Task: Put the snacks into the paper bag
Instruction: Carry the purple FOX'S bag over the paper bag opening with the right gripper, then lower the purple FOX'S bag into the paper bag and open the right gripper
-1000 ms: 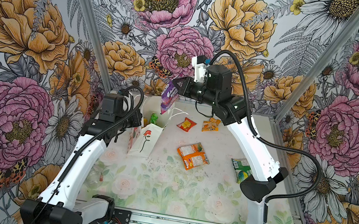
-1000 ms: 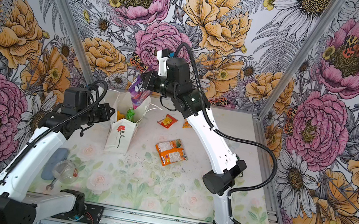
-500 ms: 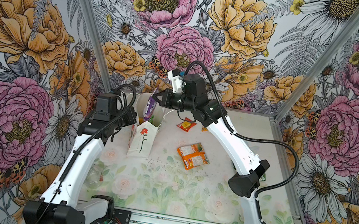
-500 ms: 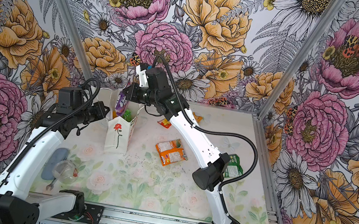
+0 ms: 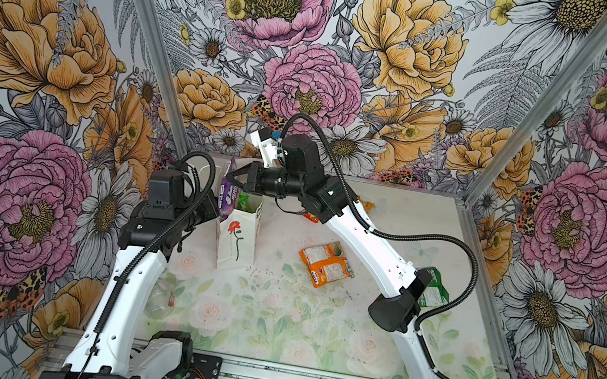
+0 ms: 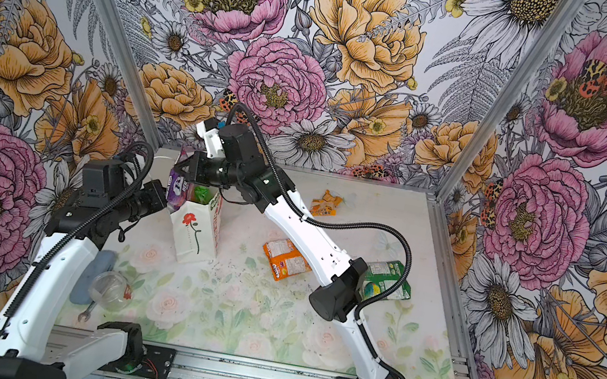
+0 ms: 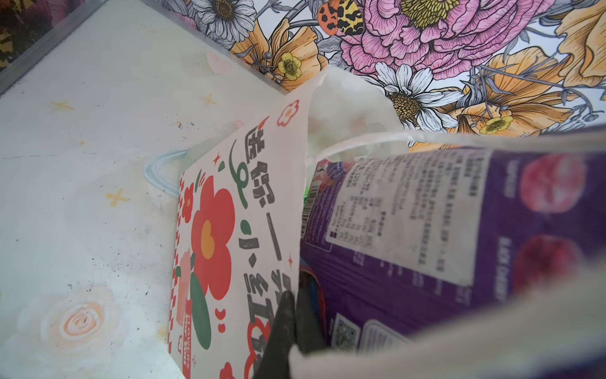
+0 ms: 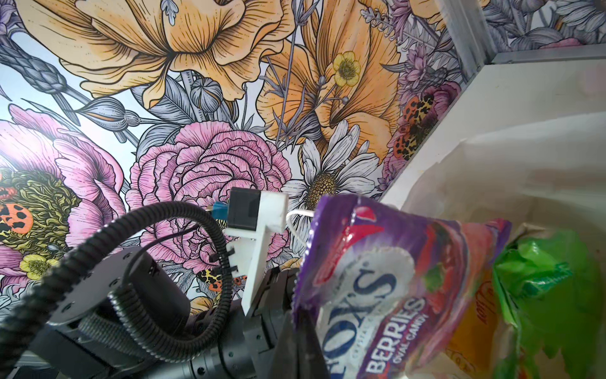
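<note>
We see the right gripper [image 5: 232, 181] clamped on the purple packet [image 5: 227, 197] at the mouth of the paper bag [image 5: 237, 244] (a green packet [image 5: 245, 201] sits inside), while the left gripper [image 7: 292, 321] pinches that bag's rim.

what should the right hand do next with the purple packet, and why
Probably lower it a little deeper: the right hand holds the purple packet upright at the open mouth of the paper bag, only partly in, while the left hand pinches the rim.
</note>
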Controlling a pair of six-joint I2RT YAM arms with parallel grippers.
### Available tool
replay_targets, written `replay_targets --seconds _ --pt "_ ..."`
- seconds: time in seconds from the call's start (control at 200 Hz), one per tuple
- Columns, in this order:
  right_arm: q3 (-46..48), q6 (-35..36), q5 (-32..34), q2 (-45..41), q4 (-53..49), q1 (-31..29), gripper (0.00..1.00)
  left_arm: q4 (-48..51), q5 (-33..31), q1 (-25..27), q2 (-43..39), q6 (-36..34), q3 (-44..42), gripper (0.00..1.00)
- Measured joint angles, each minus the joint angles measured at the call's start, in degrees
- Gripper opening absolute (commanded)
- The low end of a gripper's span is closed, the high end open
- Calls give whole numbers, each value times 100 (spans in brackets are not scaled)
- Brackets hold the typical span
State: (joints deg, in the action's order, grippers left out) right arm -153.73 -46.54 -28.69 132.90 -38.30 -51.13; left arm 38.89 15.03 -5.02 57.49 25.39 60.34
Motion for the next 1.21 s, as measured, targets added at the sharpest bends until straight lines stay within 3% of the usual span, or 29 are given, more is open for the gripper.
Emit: replay_targets --seconds 0.525,1.006,1.206 --pt "-76 116 -262 472 203 205 0 293 -476 -92 -232 -24 -79 0" --pt "-111 188 -236 778 219 197 0 101 -264 -92 -238 -46 -229 0" --pt "-160 481 151 874 173 170 0 50 0 -90 -238 -118 -240 0"
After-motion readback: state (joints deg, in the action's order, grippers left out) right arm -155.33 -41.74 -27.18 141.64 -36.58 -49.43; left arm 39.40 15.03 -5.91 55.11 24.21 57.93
